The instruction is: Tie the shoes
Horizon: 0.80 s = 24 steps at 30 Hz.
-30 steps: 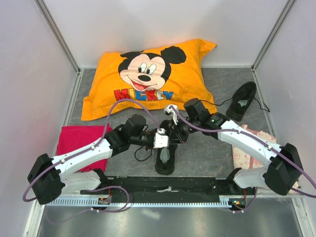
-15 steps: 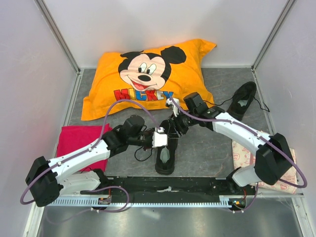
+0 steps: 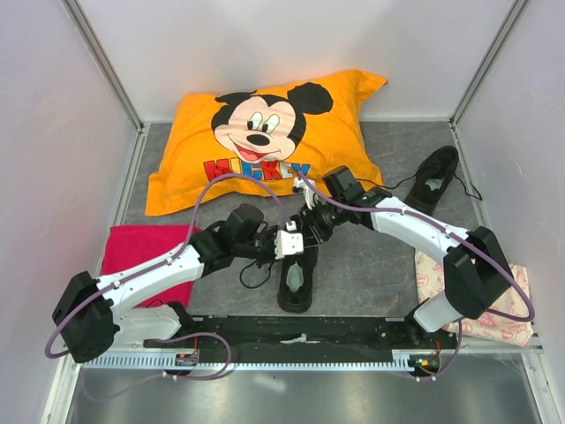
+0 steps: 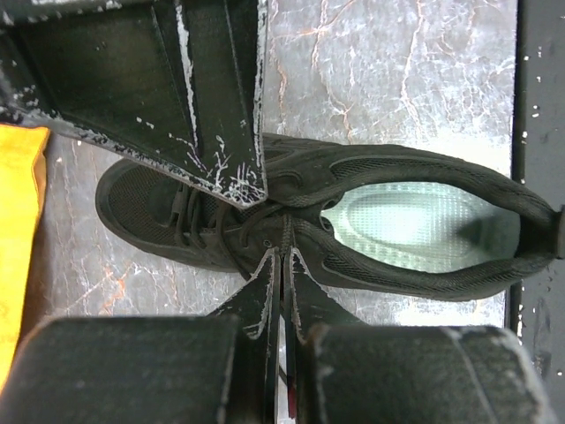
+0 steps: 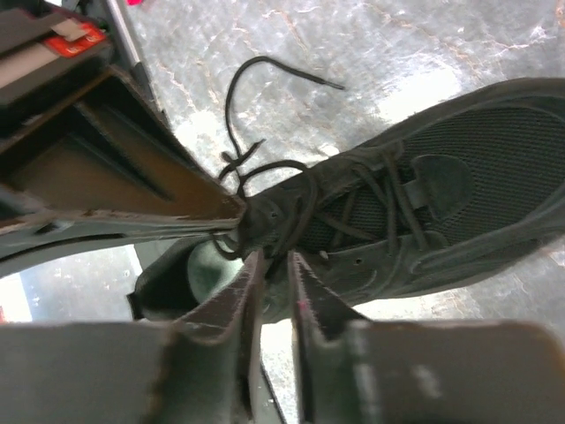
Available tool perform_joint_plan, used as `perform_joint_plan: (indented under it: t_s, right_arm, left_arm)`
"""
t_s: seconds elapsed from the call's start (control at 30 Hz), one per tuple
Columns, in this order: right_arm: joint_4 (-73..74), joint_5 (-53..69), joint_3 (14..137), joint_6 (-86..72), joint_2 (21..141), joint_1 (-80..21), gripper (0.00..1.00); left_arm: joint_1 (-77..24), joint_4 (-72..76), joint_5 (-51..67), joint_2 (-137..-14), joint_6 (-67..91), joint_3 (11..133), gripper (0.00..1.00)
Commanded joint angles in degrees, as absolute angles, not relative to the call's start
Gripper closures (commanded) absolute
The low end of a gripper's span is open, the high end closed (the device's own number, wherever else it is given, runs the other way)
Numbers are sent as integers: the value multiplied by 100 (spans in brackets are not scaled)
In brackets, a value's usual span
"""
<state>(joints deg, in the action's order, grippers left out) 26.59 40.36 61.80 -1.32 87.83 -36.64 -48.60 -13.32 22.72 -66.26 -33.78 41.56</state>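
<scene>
One black shoe (image 3: 296, 281) lies on the table in front of the arms, toe pointing away, pale insole showing (image 4: 406, 216). My left gripper (image 3: 293, 242) is above its lace area; in the left wrist view it (image 4: 284, 258) is shut on a thin black lace at the shoe's throat. My right gripper (image 3: 311, 231) faces it from the other side; in the right wrist view it (image 5: 275, 258) is pinched nearly shut on a lace by the knot area of the shoe (image 5: 459, 177). A loose lace end (image 5: 265, 66) curls on the table. The second shoe (image 3: 433, 181) lies at the far right, untouched.
An orange Mickey Mouse pillow (image 3: 265, 137) fills the back of the table. A red cloth (image 3: 141, 252) lies at the left and a patterned cloth (image 3: 441, 276) at the right. A black rail (image 3: 300, 334) runs along the near edge. Walls close in on both sides.
My right gripper has shifted slightly away from me, staying over the shoe's laces. My left gripper has shifted slightly away from me. The shoe has stayed in place.
</scene>
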Motion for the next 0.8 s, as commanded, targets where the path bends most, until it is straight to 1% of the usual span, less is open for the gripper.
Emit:
perform_joint_plan:
  t_s: [0.0,0.03,0.07,0.2,0.5,0.77]
  right_arm:
    - [2566,4377,6407,-150,8745,-3674,86]
    - [2566,4377,6390,-149,8736,-3656,96]
    - [2566,4386,6381,-158,8728,-3648,100]
    - [2532,4500,6311,-202,8623,-3516,100]
    - [2101,4746,5968,-562,8376,-3322,100]
    - [1960,4904,5898,-694,8367,-3322,100]
  left_arm:
    - [-4799,-1222,2197,-6732,-2928,4447,98]
    - [-4790,-1213,2206,-6767,-2883,4456,98]
    - [-4773,-1213,2215,-6768,-2848,4465,98]
    - [-4702,-1318,2267,-6811,-2558,4535,98]
    - [-4456,-1907,3005,-7013,-803,4851,98]
    - [-4421,-2154,3217,-7400,421,5081,98]
